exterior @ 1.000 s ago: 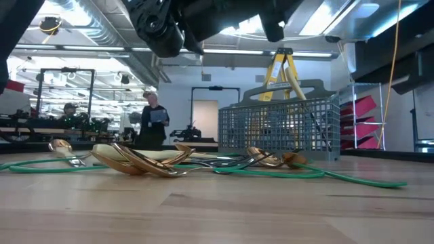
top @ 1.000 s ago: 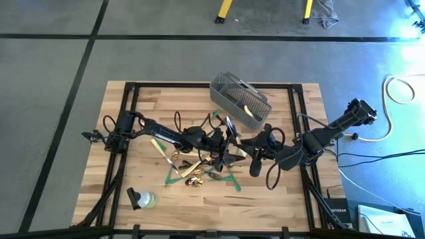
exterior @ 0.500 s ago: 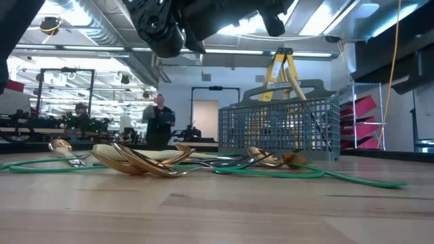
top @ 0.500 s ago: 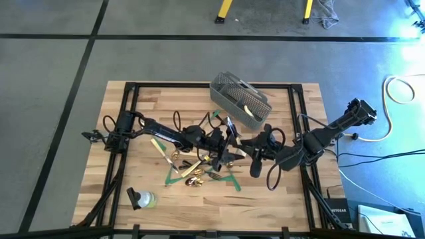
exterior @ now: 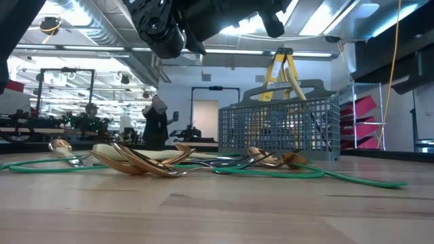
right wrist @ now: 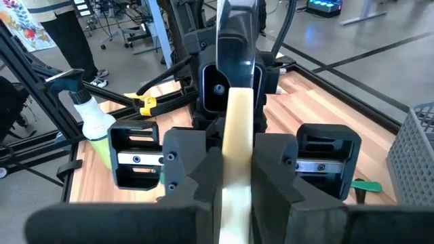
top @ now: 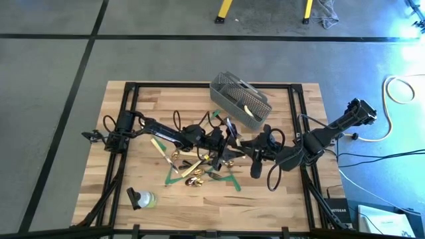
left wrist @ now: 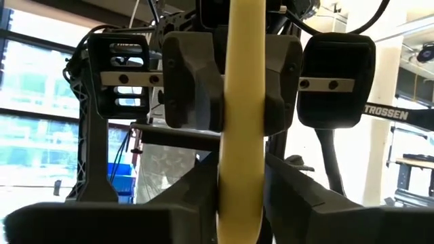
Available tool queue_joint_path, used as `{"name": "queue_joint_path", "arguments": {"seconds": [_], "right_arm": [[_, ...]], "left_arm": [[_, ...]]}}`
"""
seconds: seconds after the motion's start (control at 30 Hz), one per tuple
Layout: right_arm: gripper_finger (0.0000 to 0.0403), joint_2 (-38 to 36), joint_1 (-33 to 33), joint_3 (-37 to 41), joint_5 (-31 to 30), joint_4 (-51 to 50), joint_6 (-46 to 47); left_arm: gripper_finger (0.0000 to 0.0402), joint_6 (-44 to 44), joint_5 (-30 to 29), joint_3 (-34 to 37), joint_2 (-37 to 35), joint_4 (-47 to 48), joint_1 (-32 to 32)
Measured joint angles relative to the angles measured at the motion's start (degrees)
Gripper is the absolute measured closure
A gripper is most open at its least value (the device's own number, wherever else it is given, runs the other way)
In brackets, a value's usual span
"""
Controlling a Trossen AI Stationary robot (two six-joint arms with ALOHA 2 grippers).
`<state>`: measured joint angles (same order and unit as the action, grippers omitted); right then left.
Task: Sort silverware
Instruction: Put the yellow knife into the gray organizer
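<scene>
While both arms meet over the middle of the table (top: 279, 192), I log this moment as a hand-over, item by item.

Item 1, knife (left wrist: 243, 102): cream handle, raised clear of the table, spanning the gap between the two hands.

Item 2, left hand (top: 222, 147): its own camera shows its dark fingers (left wrist: 196, 190) pressed against both sides of the handle. I read that as a grip just taken.

Item 3, right hand (top: 251, 149): narrow, clamped on the same handle from the opposite end and facing the left hand squarely.

Item 4, pile below: gold spoons (exterior: 146, 161) and dark forks (top: 216, 176) lie loose among green-handled utensils. They are unsorted.

Item 5, spray bottle (top: 141, 198): standing at the table's front left, well apart from the work.

Item 6, basket (top: 240, 99): grey wire mesh, beyond the pile. One cream piece (top: 249, 111) already sits inside it.

Item 7, room behind: a person (exterior: 154, 122) and a yellow ladder (exterior: 281, 68), both far off.

Step in hand, by my judgement: one knife is passing between hands, so sorting is at an early stage. The next move calls for one hand to let go only once the other's hold is firm. I cannot tell which hand is meant to give it up. The keeper must then carry the knife level to its compartment without tipping it.
</scene>
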<state>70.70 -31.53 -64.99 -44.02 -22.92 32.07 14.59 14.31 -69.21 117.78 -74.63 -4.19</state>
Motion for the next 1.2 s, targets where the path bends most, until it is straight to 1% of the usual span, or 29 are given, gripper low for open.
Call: {"name": "queue_joint_path", "arguments": {"seconds": [0.13, 0.37, 0.5, 0.87, 1.0, 1.2], "right_arm": [[0.0361, 0.0, 0.0, 0.0, 0.2, 0.1, -0.2], [0.0361, 0.0, 0.0, 0.0, 0.3, 0.1, -0.4], [0.0359, 0.0, 0.0, 0.0, 1.4, 0.0, -0.6], [0.0301, -0.1, 0.0, 0.0, 0.0, -0.1, -1.1], [0.0293, -0.6, 0.0, 0.0, 0.0, -0.1, -1.3], [0.0292, -1.3, 0.0, 0.1, 1.0, -0.2, 0.5]], "left_arm": [[0.0342, 0.2, 0.5, 0.0, 0.0, -0.6, 0.0], [0.0342, 0.0, 0.7, 0.0, 0.0, -0.8, 0.0], [0.0342, -0.1, 1.0, 0.0, 0.0, -0.8, 0.0], [0.0342, -0.3, 1.2, 0.0, 0.1, -1.1, 0.0], [0.0342, -0.1, 1.2, 0.0, 0.1, -1.2, 0.0], [0.0342, 0.0, 1.5, 0.0, 0.1, -1.2, 0.0]]}}
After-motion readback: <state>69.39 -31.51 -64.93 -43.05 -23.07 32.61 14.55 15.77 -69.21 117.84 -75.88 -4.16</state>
